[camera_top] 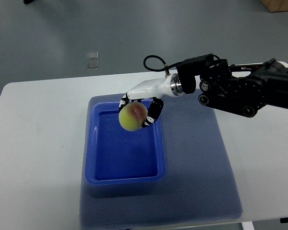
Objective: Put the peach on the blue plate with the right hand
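One white tabletop (38, 143) with rounded corners fills most of the top view, standing on a grey floor (62, 28). On the floor beyond the tabletop's far edge lie two small pale square patches (92, 59), one just behind the other; what they are is too small to tell. On the tabletop lies one blue-grey textured rectangular mat (201, 177), and on the mat's left part sits one blue rectangular plastic plate (93, 158) with raised rim and rounded corners, shaped like a shallow tray. No brand, label or readable writing shows on any of these.

Over the far right part of the blue plate is one round yellow-green peach (133, 117) with a reddish blush on its upper face. It is held in the right robot hand (140, 106), the only robot hand in view: white palm shell behind the fruit, black-and-white fingers (153, 112) curled round its right side and another finger at its upper left, so the hand is clamped on the peach. The peach lies at the hand's lower left end, below the white shell and touching the fingers. Whether it touches the plate's floor cannot be told; it overlaps the inner area near the far rim.

Further right, the black right arm (240, 91) with a looped black cable (153, 62) reaches in from the picture's right edge. At the top right corner a brown object (281, 5) is cut off by the frame.
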`<action>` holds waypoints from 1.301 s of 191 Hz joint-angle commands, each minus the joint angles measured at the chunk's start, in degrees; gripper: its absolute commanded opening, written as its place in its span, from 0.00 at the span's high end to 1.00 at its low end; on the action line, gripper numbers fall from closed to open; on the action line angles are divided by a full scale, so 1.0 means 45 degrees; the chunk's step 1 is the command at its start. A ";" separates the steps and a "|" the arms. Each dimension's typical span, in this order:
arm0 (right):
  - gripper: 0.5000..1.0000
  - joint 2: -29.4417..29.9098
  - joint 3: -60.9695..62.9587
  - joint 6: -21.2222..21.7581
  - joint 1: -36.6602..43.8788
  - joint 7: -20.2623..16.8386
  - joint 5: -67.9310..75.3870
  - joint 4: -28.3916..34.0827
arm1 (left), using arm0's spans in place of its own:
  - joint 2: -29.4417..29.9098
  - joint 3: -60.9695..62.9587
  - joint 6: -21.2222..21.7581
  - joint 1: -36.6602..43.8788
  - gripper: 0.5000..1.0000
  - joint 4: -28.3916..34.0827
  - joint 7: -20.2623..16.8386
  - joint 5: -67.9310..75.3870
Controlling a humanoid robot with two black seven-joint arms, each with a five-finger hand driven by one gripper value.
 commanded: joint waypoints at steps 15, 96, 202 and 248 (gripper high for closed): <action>0.71 0.0944 -0.0342 0.0002 0.0042 0.0286 0.0017 -0.0054 | 0.0000 0.0014 -0.0002 -0.0021 0.00 0.0001 0.0002 0.0000; 0.16 0.2448 -0.1045 -0.0057 -0.0680 0.0286 -0.0042 -0.1597 | 0.0000 0.0053 0.0017 -0.0021 0.00 0.0137 0.0002 0.0000; 0.14 0.0475 0.0029 0.0412 0.0374 0.0247 0.2575 -0.1225 | 0.0000 0.0053 0.0017 -0.0021 0.00 0.0079 0.0002 0.0000; 0.15 -0.0638 0.1494 0.0275 -0.0036 0.0110 0.6306 -0.1245 | 0.0000 0.0053 0.0017 -0.0021 0.00 0.0098 0.0002 0.0000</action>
